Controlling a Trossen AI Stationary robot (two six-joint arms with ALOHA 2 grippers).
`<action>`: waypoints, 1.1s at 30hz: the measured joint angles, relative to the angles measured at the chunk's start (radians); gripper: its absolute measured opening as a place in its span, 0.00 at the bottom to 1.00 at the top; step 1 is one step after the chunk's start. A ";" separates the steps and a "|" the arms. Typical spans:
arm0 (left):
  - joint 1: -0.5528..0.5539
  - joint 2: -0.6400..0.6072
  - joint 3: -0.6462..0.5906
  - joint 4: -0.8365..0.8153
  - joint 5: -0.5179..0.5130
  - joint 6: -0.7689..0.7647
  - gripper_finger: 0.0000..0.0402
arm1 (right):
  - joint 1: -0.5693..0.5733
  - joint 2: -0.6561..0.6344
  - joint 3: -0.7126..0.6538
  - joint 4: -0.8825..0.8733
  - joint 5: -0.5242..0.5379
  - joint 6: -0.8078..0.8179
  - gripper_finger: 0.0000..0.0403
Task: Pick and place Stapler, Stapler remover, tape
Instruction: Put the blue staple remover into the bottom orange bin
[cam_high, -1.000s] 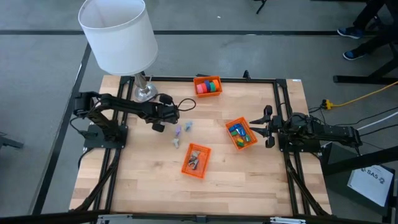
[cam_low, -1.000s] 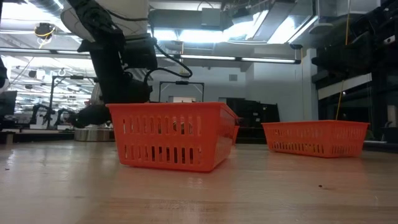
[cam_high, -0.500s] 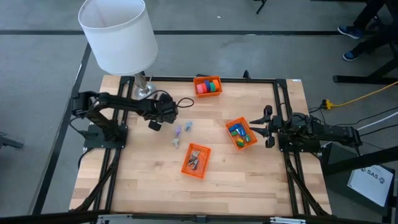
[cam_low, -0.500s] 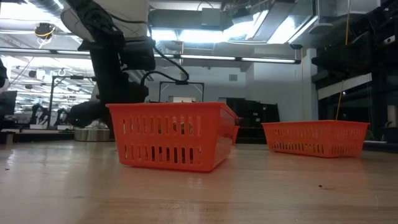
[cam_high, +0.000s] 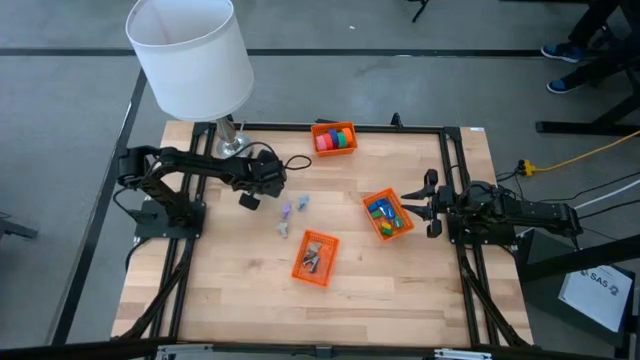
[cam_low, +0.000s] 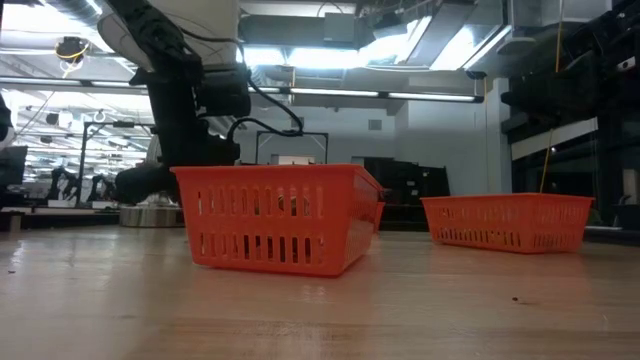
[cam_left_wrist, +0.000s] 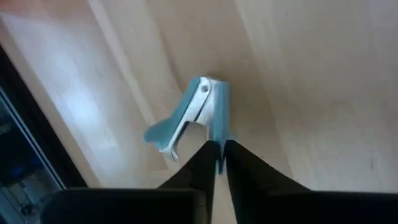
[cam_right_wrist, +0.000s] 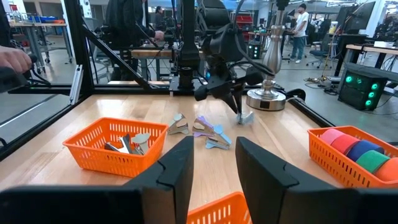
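My left gripper sits near the table's left side, beside the lamp base, shut on a small blue-and-white stapler remover. The left wrist view shows this remover under the fingers, low over the wood. Three more stapler removers lie loose at mid-table. One orange basket holds removers. Another basket, at the far edge, holds the tape rolls. A third basket holds small coloured pieces. My right gripper waits open just right of that third basket. My left gripper pinches one blue wing of the stapler remover between its two fingertips, coming from above and pointing down. The remover hangs below the fingers with its jaws spread to one side. Whether it touches the table, I cannot tell.
A lamp with a white shade and a metal base stands at the far left corner, and my left arm's black cable curls over the wood. Black frame rails run along the table's sides. Bare wood lies toward the near edge.
My left gripper, still shut on the stapler remover, has barely moved. The right arm has kept still.
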 joint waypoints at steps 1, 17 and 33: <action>0.006 0.002 0.001 0.002 0.000 -0.007 0.06 | 0.000 0.000 0.000 0.000 0.000 0.000 0.31; -0.043 -0.010 -0.003 0.097 0.003 -0.242 0.01 | 0.000 0.000 0.000 0.001 0.000 0.006 0.31; -0.151 -0.223 -0.002 0.178 -0.086 -0.360 0.01 | 0.000 0.000 0.000 0.049 0.000 0.107 0.31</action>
